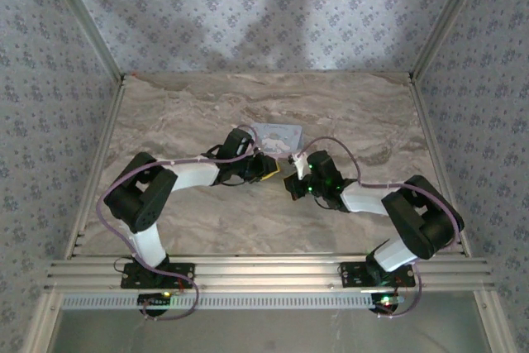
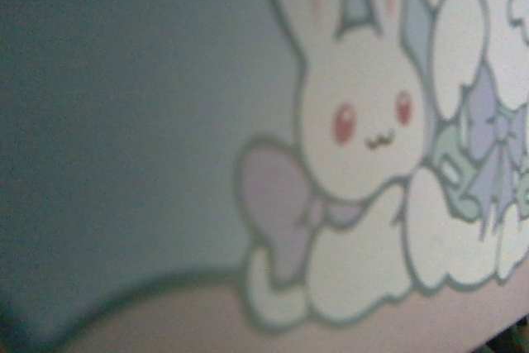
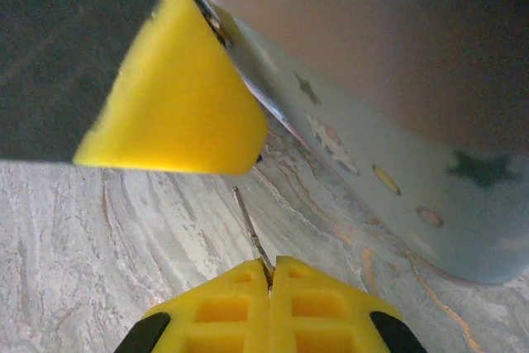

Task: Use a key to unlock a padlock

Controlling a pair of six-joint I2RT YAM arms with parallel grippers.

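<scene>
Step in hand: the right hand (image 3: 271, 274) is holding a thin silver metal key (image 3: 248, 222) aimed at the lock area; I am judging this as the lining-up stage, since the tip is hanging in open air and is not yet sitting in any keyway
Right hand: its two yellow fingers are pressing together and pinching the key by its near end, with the shaft pointing far and slightly left over the marbled grey-beige desk (image 3: 91, 245)
Left hand: the left hand (image 1: 263, 168) is hovering at the near left corner of the tin; one yellow pad (image 3: 178, 93) of it is showing just beyond the key tip, and I cannot tell whether this hand is spread or clamping something
Padlock: the tiny dark metal padlock (image 3: 216, 29) is mostly hiding behind that pad; only small glints of metal are peeking out at the pad's far edge, close against the tin's wall, and its keyway is not showing
Next move: it is calling for a fine advance of the key tip toward that metal, matched to the keyway's angle, then a twist; the left hand would need to be steadying the lock body
Container: the light-blue tin box with a cartoon rabbit lid (image 1: 278, 132) is sitting mid-desk, just far of both hands
Contents: the lid is lying shut, so whatever is inside is staying hidden
</scene>
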